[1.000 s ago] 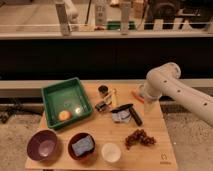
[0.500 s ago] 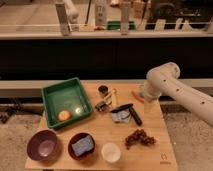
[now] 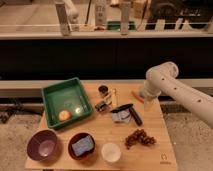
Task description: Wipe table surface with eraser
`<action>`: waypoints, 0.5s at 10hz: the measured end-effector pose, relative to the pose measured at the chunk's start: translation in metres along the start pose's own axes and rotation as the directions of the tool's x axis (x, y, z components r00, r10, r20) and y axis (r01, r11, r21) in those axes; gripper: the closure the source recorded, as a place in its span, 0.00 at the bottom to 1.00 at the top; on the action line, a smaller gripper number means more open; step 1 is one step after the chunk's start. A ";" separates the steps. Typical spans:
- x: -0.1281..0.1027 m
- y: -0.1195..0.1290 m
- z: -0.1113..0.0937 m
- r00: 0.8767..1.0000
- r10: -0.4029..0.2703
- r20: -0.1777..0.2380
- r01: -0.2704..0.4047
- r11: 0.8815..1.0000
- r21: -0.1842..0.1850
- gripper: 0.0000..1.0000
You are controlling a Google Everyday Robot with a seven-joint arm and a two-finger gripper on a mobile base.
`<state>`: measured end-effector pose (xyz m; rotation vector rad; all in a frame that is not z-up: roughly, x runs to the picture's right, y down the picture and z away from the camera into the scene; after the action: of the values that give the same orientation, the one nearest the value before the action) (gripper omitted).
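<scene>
The table surface is a light tan wooden board with a small dark logo at its near right corner. The eraser, a thick black oblong block, lies at an angle right of the board's middle. A thinner black strip lies just left of it, above a grey-blue item. My white arm reaches in from the right. My gripper hangs over the far right part of the board, up and right of the eraser and apart from it. A small orange thing shows beside it.
A green tray holding an orange ball stands at the far left. A purple bowl, a maroon bowl with a blue sponge and a white cup line the near edge. Grapes, a black cylinder and a yellow stick are also there.
</scene>
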<state>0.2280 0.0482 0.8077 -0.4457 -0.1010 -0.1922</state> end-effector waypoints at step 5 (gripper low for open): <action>0.004 -0.013 0.010 0.998 -0.056 -0.012 0.056 0.998 -0.002 0.20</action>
<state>0.2291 0.0405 0.8228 -0.4431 -0.1018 -0.2503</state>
